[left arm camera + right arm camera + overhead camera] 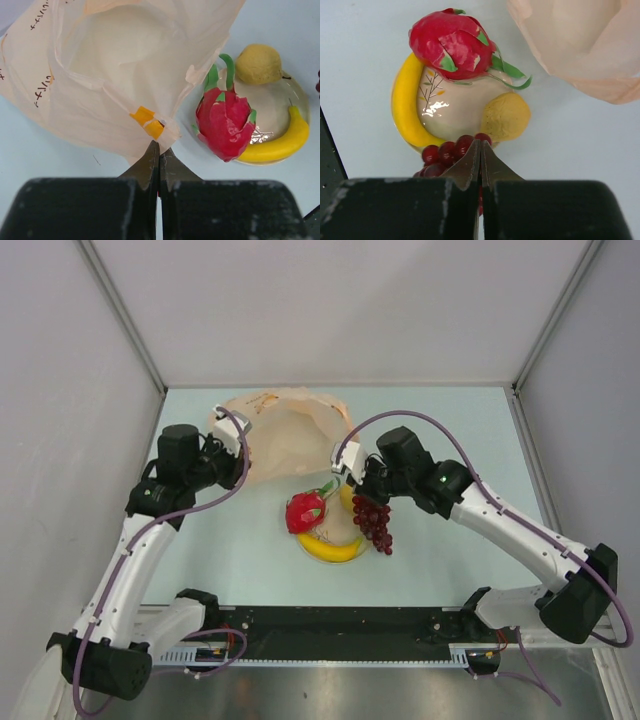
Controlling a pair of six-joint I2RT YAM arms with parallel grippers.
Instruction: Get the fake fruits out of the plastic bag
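The pale orange plastic bag [285, 430] lies at the back of the table; its mouth faces the left wrist view [115, 75]. My left gripper [245, 468] [159, 146] is shut on the bag's edge by an orange tape tab. The red fruit [304, 510] [225, 122] [451, 44], banana [330, 548] [280, 144] [406, 105] and lemon [258, 63] [506, 116] lie on the cream plate [337, 527] [267, 107] [455, 105]. My right gripper [362, 495] [481, 146] is shut on the grape bunch [376, 524] [442, 154] at the plate's right rim.
Grey walls enclose the pale table on three sides. A black rail with the arm bases [330, 625] runs along the near edge. The bag's handle loop [335, 410] reaches toward the right arm.
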